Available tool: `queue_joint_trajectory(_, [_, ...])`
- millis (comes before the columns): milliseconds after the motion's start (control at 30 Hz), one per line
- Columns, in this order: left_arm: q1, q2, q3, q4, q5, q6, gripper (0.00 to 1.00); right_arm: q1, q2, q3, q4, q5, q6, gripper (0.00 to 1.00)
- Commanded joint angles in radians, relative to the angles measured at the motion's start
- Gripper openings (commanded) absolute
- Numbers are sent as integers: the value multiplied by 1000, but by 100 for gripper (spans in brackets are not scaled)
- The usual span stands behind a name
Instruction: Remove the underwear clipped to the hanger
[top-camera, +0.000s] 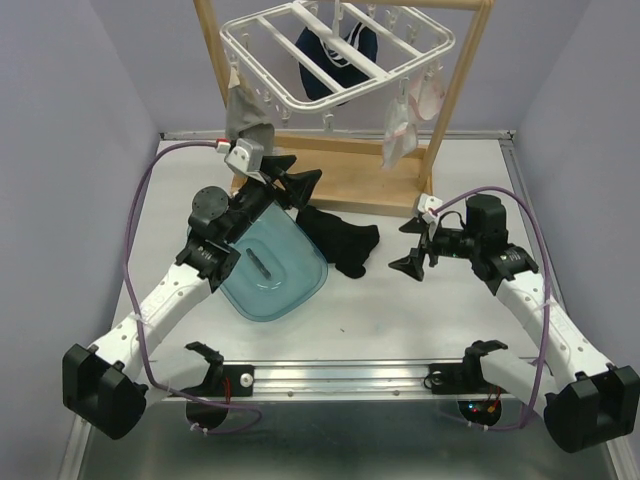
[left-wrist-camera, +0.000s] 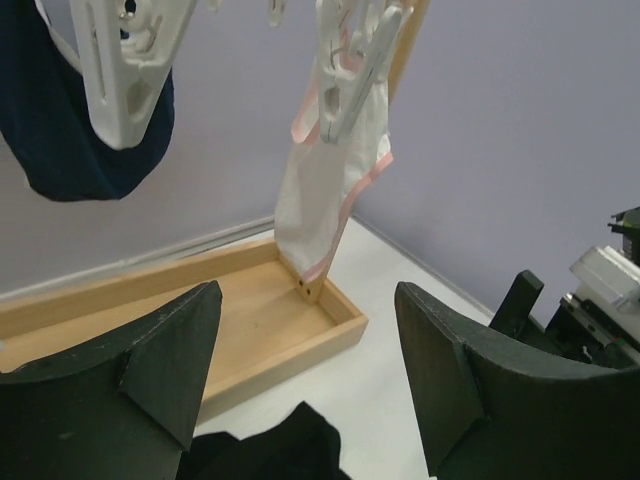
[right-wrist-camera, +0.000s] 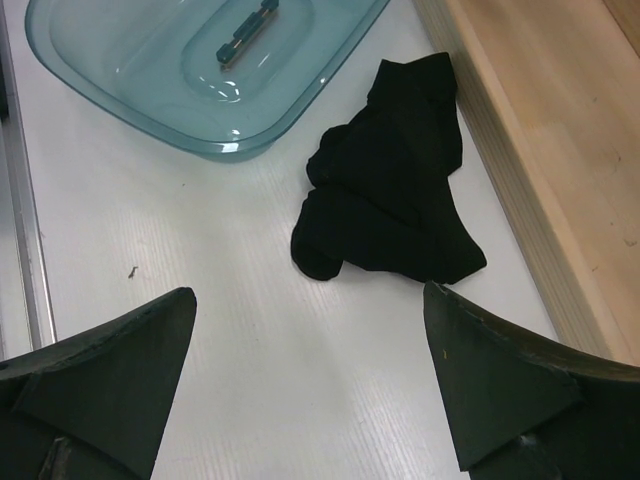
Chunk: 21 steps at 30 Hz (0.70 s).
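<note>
Underwear of soft black cloth (right-wrist-camera: 385, 190) lies on the white table (right-wrist-camera: 250, 340); left claw (left-wrist-camera: 305, 300) and right claw (right-wrist-camera: 308, 292) gape wide, empty.

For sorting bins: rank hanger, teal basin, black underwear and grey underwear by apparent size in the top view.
1. hanger, though it hangs high, so perhaps nearer the camera
2. teal basin
3. black underwear
4. grey underwear, lower end hidden
</note>
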Motion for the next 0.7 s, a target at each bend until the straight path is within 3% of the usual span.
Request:
queue_joint_trajectory(0, [-3, -71, -13, -121, -8, 120, 81, -18, -23, -20, 39, 11, -16, 100])
queue_joint_trajectory(300, [-3, -99, -88, -276, -20, 311, 82, -49, -30, -19, 39, 19, -14, 100])
queue_joint_trajectory(667, [-76, 28, -105, -291, -60, 291, 82, -63, -36, -19, 40, 20, -12, 100])
